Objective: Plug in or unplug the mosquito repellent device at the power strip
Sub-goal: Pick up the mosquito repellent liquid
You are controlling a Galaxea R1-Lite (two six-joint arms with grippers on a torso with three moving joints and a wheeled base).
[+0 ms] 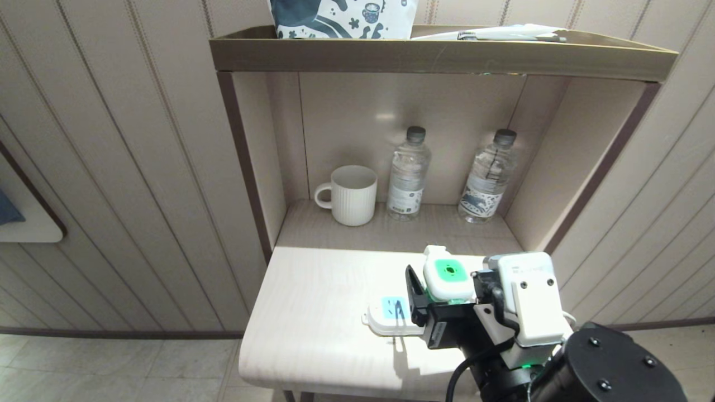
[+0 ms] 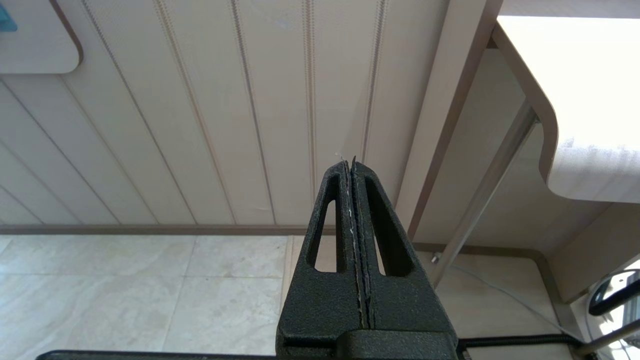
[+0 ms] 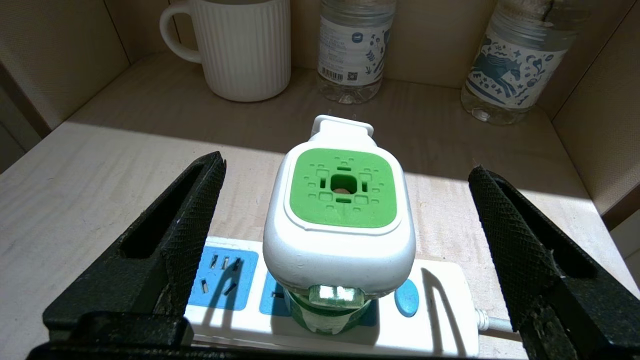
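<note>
"What's on the desk (image 1: 313,312)?"

"A white power strip (image 1: 385,324) lies flat near the front edge. Further back, in the alcove, a ribbed white mug (image 1: 351,195) and two clear water bottles (image 1: 408,174) stand upright, apart from each other. Pale wood, half in sunlight."

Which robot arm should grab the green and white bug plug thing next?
Probably the right. The right gripper is open with a finger on each side of the mosquito repellent device standing on the power strip. The left gripper is shut, down beside the table.
</note>
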